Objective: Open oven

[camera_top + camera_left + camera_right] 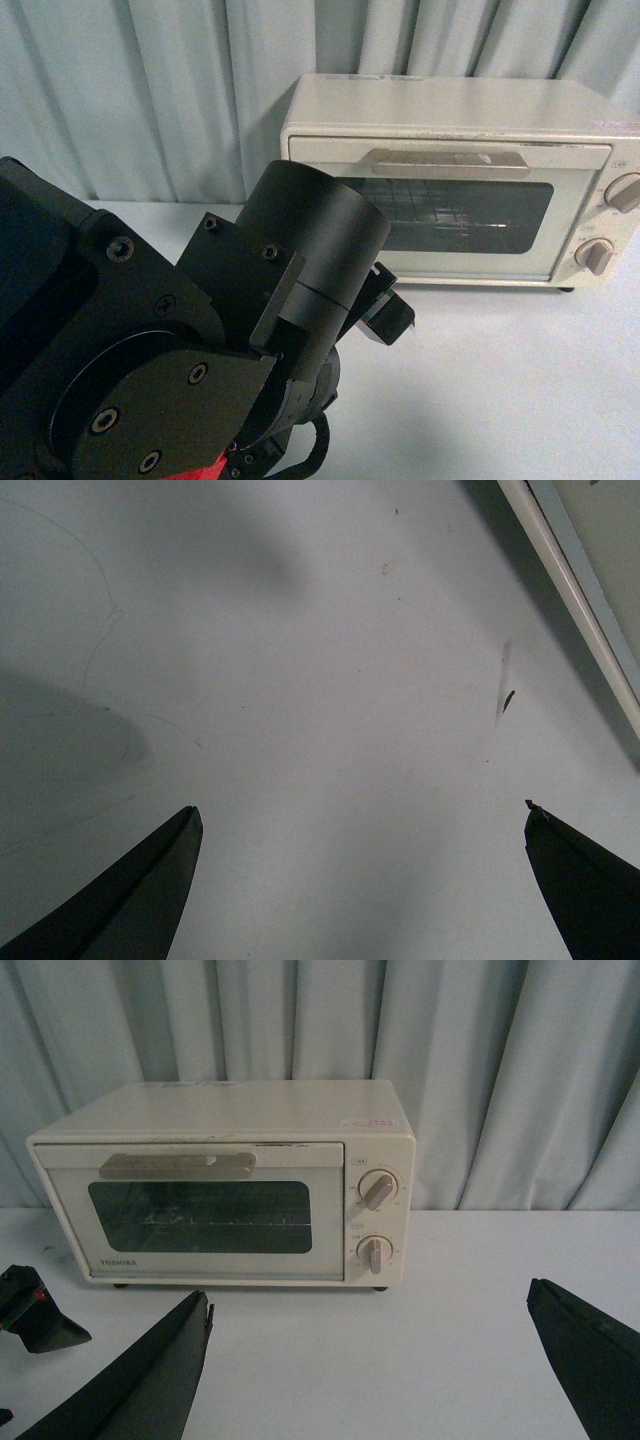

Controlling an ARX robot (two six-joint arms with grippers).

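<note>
The boxy cream oven (225,1185), with TOSHIBA written low on its shut glass door, a flat bar handle (177,1164) and two round knobs (378,1192), sits on the smooth white table (450,1360) by the curtain (480,1060), bare table before it, while the left gripper (361,808) and right gripper (368,1290) are spread wide apart.

Soft even light, faint shadows.
</note>
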